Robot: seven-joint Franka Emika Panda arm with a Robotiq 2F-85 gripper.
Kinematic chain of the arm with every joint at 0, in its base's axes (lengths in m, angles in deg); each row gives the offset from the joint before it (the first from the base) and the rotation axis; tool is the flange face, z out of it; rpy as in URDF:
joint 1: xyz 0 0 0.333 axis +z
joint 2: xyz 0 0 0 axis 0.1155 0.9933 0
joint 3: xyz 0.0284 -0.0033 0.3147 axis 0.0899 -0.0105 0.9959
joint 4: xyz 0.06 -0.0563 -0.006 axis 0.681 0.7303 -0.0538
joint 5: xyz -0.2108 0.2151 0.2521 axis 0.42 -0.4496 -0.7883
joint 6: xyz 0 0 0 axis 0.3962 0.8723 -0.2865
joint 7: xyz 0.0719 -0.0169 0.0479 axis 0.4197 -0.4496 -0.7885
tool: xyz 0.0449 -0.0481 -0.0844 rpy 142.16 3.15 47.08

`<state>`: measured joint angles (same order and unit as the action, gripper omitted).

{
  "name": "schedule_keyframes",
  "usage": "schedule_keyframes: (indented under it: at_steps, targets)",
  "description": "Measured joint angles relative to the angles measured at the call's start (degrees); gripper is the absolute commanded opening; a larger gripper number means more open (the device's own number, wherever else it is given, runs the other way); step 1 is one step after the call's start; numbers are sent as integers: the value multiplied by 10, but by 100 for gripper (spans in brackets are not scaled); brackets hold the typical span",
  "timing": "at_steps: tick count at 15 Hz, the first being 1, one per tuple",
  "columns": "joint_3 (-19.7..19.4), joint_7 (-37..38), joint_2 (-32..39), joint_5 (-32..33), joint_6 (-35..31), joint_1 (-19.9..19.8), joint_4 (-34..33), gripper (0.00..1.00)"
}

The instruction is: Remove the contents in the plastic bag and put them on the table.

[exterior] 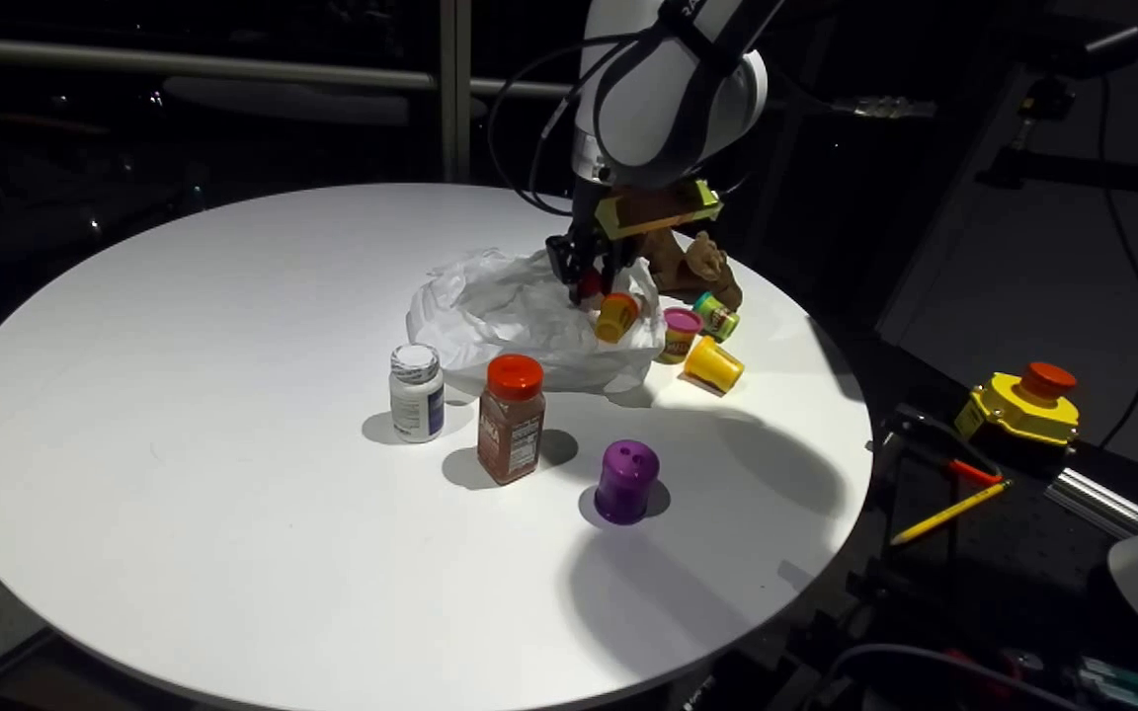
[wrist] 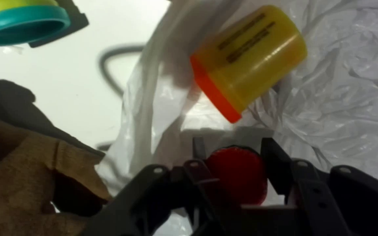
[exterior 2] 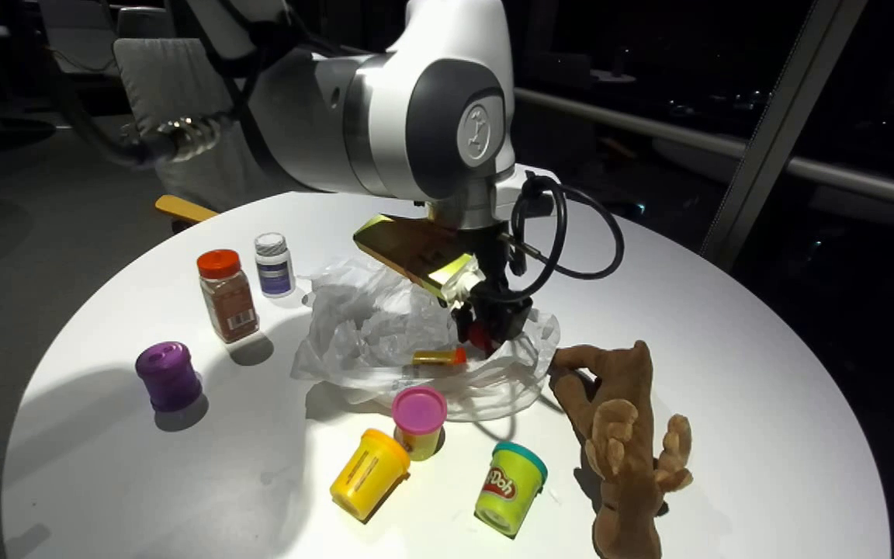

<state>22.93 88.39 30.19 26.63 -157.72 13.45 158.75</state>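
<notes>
Down inside the plastic bag [exterior 2: 362, 334], my gripper [wrist: 233, 147] is shut on a round red piece [wrist: 238, 173], with a finger against each side of it. The piece's lower part is hidden. Beside it in the bag lies a yellow tub with an orange lid [wrist: 251, 59]. Other contents are out on the white table [exterior: 233, 553]: the brown plush toy [exterior 2: 625, 458], a green tub [exterior 2: 511, 489], a pink-lidded tub [exterior 2: 418, 415], a yellow tub [exterior 2: 369, 473], the purple cup-like piece [exterior 2: 169, 376], the red-lidded jar [exterior: 510, 434] and the small white bottle [exterior: 418, 400].
The tubs and plush toy stand close around the bag on one side, the jar and bottle on another. In an exterior view, a yellow box with a red button [exterior: 1023, 405] and a pencil [exterior: 949, 513] sit on a dark surface beyond the table's edge.
</notes>
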Motion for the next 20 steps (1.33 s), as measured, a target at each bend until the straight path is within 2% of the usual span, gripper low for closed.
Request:
schedule_keyframes:
  at_steps: [3, 7, 10, 14, 20]
  targets:
    - [32, -20, -18, -25, -21, -26, 6, 22]
    - [33, -27, -59, -28, -37, -34, 37, 22]
    - [31, -55, -115, -28, -57, -50, 96, 22]
    - [29, -109, -193, -28, -85, -91, 201, 22]
    - [27, -161, -217, -28, -97, -151, 284, 22]
